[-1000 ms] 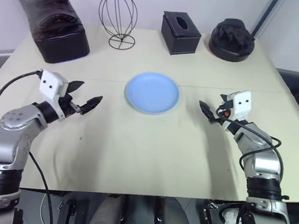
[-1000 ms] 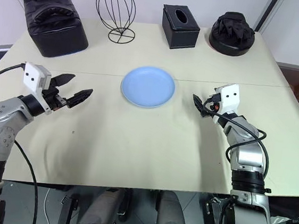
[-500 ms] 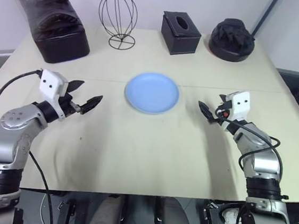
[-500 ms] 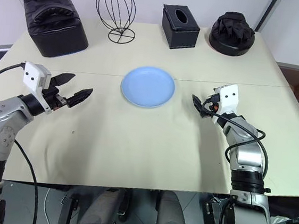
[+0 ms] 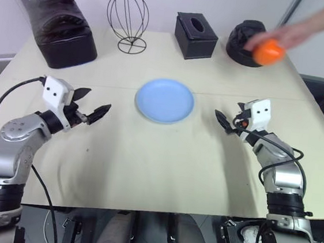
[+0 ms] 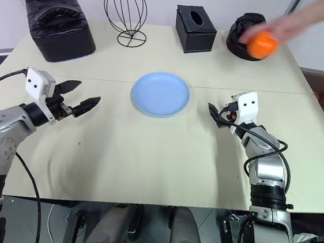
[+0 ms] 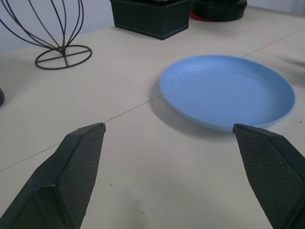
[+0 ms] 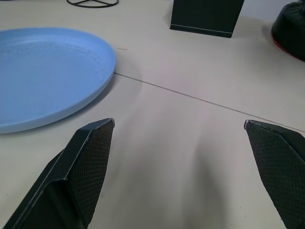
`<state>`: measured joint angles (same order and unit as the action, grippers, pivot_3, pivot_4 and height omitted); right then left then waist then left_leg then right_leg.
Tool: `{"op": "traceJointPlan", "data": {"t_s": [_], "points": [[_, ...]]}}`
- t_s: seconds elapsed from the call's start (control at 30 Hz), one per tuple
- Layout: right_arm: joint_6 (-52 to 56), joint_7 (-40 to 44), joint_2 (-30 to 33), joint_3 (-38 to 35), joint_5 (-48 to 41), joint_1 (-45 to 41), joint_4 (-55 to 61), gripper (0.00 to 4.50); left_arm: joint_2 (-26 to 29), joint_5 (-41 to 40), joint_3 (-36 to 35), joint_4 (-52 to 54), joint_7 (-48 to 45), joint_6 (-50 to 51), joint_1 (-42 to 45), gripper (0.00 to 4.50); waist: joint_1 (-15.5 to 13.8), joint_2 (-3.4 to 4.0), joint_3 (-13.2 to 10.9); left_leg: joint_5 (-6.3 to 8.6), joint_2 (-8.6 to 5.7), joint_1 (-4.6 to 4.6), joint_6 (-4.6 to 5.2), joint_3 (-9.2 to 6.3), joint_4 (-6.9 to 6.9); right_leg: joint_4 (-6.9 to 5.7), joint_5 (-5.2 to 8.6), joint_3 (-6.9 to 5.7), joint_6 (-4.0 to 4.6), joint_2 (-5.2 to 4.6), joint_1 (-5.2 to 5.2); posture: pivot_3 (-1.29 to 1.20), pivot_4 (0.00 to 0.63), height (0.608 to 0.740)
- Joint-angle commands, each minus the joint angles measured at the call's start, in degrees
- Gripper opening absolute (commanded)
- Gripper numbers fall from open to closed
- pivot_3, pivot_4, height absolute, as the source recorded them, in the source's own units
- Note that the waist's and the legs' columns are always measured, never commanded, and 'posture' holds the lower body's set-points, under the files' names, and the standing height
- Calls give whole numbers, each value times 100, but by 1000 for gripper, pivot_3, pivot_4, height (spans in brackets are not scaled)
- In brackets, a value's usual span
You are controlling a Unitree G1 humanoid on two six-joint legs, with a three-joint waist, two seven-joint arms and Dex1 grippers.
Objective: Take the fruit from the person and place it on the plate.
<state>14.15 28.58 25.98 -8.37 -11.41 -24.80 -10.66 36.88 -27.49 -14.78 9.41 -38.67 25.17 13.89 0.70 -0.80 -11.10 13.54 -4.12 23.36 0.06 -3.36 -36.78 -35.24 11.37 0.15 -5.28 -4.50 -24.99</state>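
A person's hand (image 5: 299, 31) reaches in from the far right corner, holding a small orange fruit (image 5: 269, 52) above the table's back right, in front of a black hat. The light blue plate (image 5: 165, 100) lies empty at the table's middle and also shows in the left wrist view (image 7: 228, 90) and the right wrist view (image 8: 43, 76). My left gripper (image 5: 97, 102) hovers open to the left of the plate. My right gripper (image 5: 228, 111) hovers open to the right of it, well short of the fruit. Both hold nothing, with fingers wide apart in the wrist views (image 7: 168, 126) (image 8: 178, 121).
Along the table's far edge stand a black bag (image 5: 62, 27), a wire head form (image 5: 128, 19), a black tissue box (image 5: 195, 35) and a black hat (image 5: 245, 46). The cream table (image 5: 157, 167) stretches bare toward me.
A person's hand holding the orange fruit has come into view at the upper right. Both arms have stayed still, grippers open as before.
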Motion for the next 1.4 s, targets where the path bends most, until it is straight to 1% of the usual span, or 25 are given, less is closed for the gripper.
{"op": "traceJointPlan", "data": {"t_s": [0.03, 0.47, 0.53, 0.6, 0.67, 0.73, 0.8, 0.93, 1.03, 1.13, 1.23, 1.4], "points": [[-116, -9, 56, -72, -10, -23, 96, 4456, 55, 17, -102, 111, -20, -132, 56, 4500, 0, 0, 0, 0, 0, 0, 0, 0, 0, 0, 0, 0, 0, 0, 0, 0, 150, 740], [-166, 57, 65, -23, -12, -134, 87, 4456, 90, 189, -191, -64, 4, -339, -95, 4500, 2, 0, 0, 0, 0, 0, 0, 0, 0, 0, 0, 0, 0, 0, 0, 0, 150, 740], [120, 690, 173, -21, -549, -107, 653, 4456, 83, 212, -184, -64, 5, -378, -143, 4500, 3, 0, 0, 0, 0, 0, 0, 0, 0, 0, 0, 0, 0, 0, 0, 0, 150, 740], [926, 1477, 424, -39, -1457, -38, 1481, 4456, 73, 211, -200, -42, 7, -380, -189, 4500, 3, 3, -2, 0, 0, 0, 0, 0, 0, 0, 0, 0, 0, 0, -1, 0, 150, 740], [1570, 1879, 719, 9, -1946, -39, 2004, 4456, 81, 204, -216, -40, 5, -382, -213, 4500, -3, 0, 0, 1, 2, 1, 3, -2, -1, 0, 0, 0, 0, -1, -1, 0, 150, 740], [1984, 2042, 951, 131, -2166, -69, 2358, 4456, 90, 199, -240, -34, 5, -389, -248, 4500, -8, -3, 2, 4, 5, 0, 6, -11, -10, 3, 1, -11, 0, -2, 9, 0, 150, 740], [2116, 2023, 1014, 258, -2167, -132, 2529, 4456, 90, 184, -272, -23, 21, -382, -271, 4500, -10, -8, 5, 5, 5, -1, 7, -12, -12, 8, 11, -14, 16, -4, 17, 0, 150, 740], [2114, 1878, 902, 356, -2084, -268, 2556, 4456, -25, 58, -460, 36, 161, -358, -322, 4500, -11, -6, 4, 6, 4, 0, 7, -12, -18, 8, 11, -14, 17, -7, 16, 0, 150, 740], [2064, 1827, 855, 396, -2026, -338, 2506, 4456, -347, -182, -696, 119, 497, -354, -135, 4500, -19, -7, 4, 6, 4, 1, 7, -12, -18, 8, 11, -14, 16, -8, 15, 0, 150, 740], [1962, 1802, 826, 476, -1916, -380, 2396, 4456, -605, -324, -753, 184, 720, -378, 139, 4500, -52, -7, 4, 6, 4, 3, 6, -12, -23, 8, 1, -15, 0, -8, 15, 0, 150, 740], [1883, 1770, 803, 554, -1819, -397, 2322, 4456, -698, -445, -668, 184, 697, -348, 403, 4500, -105, -8, 5, 6, 2, 3, 6, -11, -25, 8, 0, -16, -1, -8, 17, 0, 150, 740], [1811, 1718, 722, 647, -1713, -443, 2238, 4456, -804, -324, -267, -50, 535, -459, 881, 4500, -130, -8, 5, 6, 2, 3, 6, -9, -25, 8, 1, -15, -1, -6, 17, 0, 150, 740]]}}
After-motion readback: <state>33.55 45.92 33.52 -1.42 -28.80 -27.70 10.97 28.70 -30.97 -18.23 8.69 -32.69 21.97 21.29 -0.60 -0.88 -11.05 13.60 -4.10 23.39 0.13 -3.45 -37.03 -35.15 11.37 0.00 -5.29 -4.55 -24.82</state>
